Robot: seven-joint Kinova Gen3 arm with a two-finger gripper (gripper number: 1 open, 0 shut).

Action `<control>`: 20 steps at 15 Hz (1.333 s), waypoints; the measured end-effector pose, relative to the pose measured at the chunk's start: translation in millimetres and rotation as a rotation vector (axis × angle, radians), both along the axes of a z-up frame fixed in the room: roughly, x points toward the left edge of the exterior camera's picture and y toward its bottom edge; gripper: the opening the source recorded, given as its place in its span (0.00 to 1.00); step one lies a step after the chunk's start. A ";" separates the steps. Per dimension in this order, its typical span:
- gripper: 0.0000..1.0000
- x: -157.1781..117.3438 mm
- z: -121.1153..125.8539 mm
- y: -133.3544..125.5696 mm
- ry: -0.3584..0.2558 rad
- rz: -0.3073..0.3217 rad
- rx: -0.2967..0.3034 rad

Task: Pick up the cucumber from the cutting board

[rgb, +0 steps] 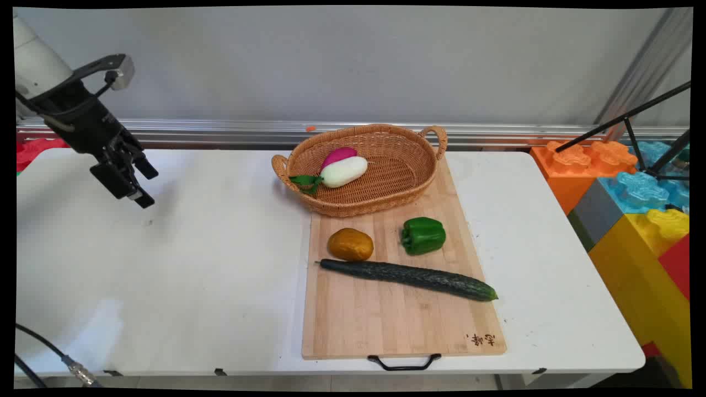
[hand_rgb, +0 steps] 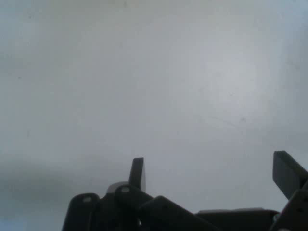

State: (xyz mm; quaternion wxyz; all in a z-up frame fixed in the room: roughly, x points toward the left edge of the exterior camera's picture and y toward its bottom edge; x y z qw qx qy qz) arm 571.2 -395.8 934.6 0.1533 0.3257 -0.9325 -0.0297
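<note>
Gripper: the gripper (rgb: pixel 134 184) hung above the bare left part of the tabletop (rgb: pixel 182 264), fingers (hand_rgb: pixel 138 174) spread wide and holding nothing.
Hand view: only blank tabletop lay between the fingers.
Board: a wooden cutting board (rgb: pixel 386 325) carried a brown potato (rgb: pixel 351 244), a green pepper (rgb: pixel 423 235) and a long cucumber (rgb: pixel 411 277), well apart from the gripper.
Basket: a wicker basket (rgb: pixel 405 165) sat on the board's far end, cradling a pink-and-white radish (rgb: pixel 342 168).

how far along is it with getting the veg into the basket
Already in: one pink-and-white radish lies in the oval wicker basket. In hand: nothing; the black claw is open and empty above bare white table, well left of the wooden cutting board. Still out on the board: the brown potato, green bell pepper and long dark cucumber.
</note>
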 end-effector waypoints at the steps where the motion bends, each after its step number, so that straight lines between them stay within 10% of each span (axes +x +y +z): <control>1: 1.00 -1.7 -3.0 0.9 0.017 0.001 0.002; 8: 1.00 -57.1 -11.3 0.8 0.142 0.001 0.006; 20: 1.00 -265.3 -31.4 -10.8 0.291 -0.138 -0.086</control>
